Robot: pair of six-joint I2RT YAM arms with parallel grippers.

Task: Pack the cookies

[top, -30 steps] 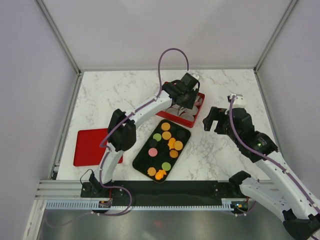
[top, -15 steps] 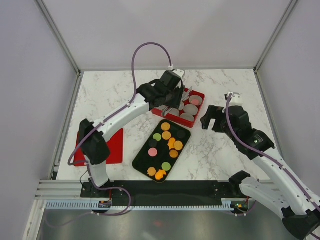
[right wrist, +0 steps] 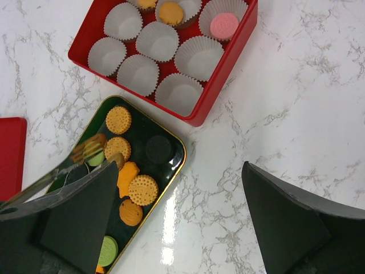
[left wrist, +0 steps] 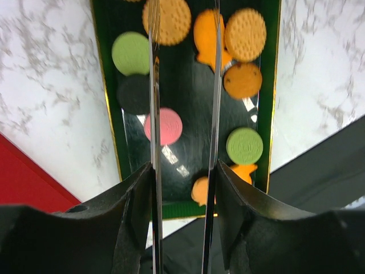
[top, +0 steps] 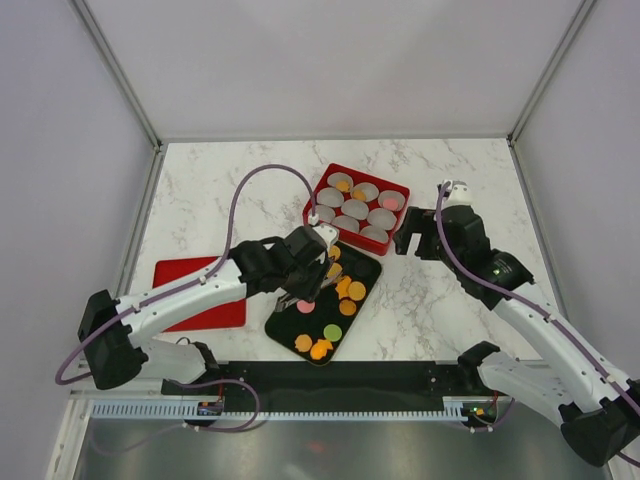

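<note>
Several cookies, orange [left wrist: 173, 21], green [left wrist: 131, 53] and pink [left wrist: 169, 127], lie on a black tray [top: 285, 315]. My left gripper [left wrist: 182, 165] hangs over that tray [left wrist: 188, 94], shut on a pair of thin metal tongs [left wrist: 154, 114]. The tong blades stand apart above the pink cookie with nothing pinched between them. A red box [right wrist: 217, 97] of white paper cups [right wrist: 154, 41] holds two orange cookies [right wrist: 171, 12] and a pink one [right wrist: 224, 24]. My right gripper [right wrist: 179, 168] is open over bare marble right of the tray, holding nothing.
A flat red lid [top: 195, 290] lies on the marble left of the tray. The red box [top: 318, 215] sits just behind the tray's far end. Frame posts and white walls ring the table; a black rail runs along the near edge.
My left arm has swung back from above the red box and now reaches low over the black tray with the tongs. The right gripper has drifted slightly left and stayed open.
</note>
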